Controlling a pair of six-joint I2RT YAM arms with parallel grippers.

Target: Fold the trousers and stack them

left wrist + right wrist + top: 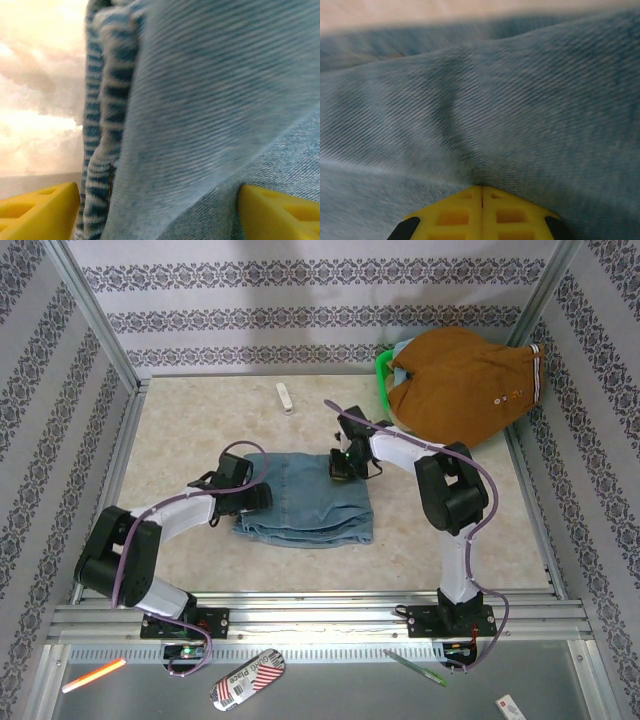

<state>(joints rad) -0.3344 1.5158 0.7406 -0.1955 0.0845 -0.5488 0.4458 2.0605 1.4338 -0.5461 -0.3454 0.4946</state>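
The trousers (310,502) are light-blue denim, folded into a flat rectangle in the middle of the table. My left gripper (256,496) is at their left edge. In the left wrist view it (160,215) stands open, its yellow fingers (35,212) far apart, and the layered folded edge of the trousers (200,100) fills the gap between them. My right gripper (345,466) rests on the far right corner of the fold. In the right wrist view it (481,189) is shut, with its tips pressed onto the denim (485,100), and a crease runs up from them.
A brown garment (460,380) lies heaped over a green basket (381,375) at the back right. A small white object (286,398) lies near the back wall. An orange pen (95,675), a crushed can (248,680) and a green pen (415,668) lie on the near ledge.
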